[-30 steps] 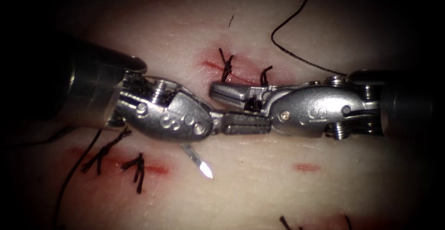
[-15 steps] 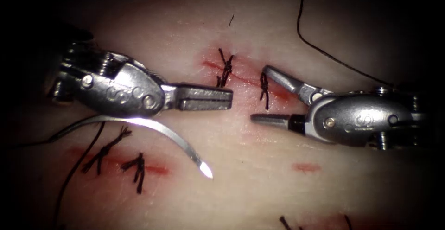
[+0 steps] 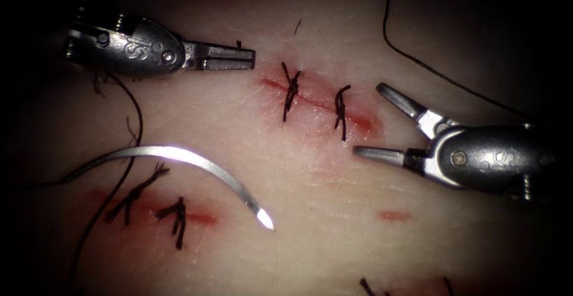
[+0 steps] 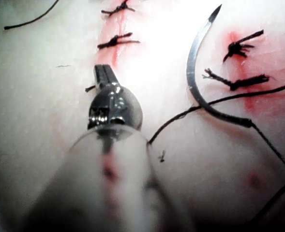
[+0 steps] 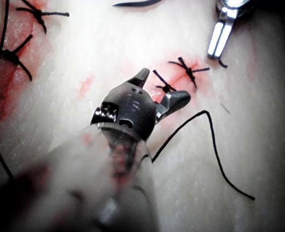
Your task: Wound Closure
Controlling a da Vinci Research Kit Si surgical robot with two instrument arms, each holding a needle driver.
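Note:
The curved needle (image 3: 179,153) lies free on the tissue (image 3: 310,212), left of the upper cut (image 3: 316,102), with its tip (image 3: 267,223) pointing down and right; it is not in the tissue. Its thread (image 3: 128,170) trails off the tail. My left tool (image 3: 252,58) sits up and left of the cut, shut and holding a short piece of thread. My right tool (image 3: 370,120) stands open just right of the cut, with nothing between its jaws. The left wrist view has the shut left tool (image 4: 101,72) beside the needle (image 4: 193,72). The right wrist view has the open right tool (image 5: 165,86).
Two tied stitches (image 3: 290,90) (image 3: 341,110) cross the upper cut, with red fluid around them. A second stitched cut (image 3: 155,206) lies under the needle. A loose thread (image 3: 418,60) curves across the upper right. A small red mark (image 3: 395,215) sits lower right.
The two tools, close together over the middle a second ago, have parted. The left went up and left, still shut. The right opened and drew back right. The needle stayed where it lay.

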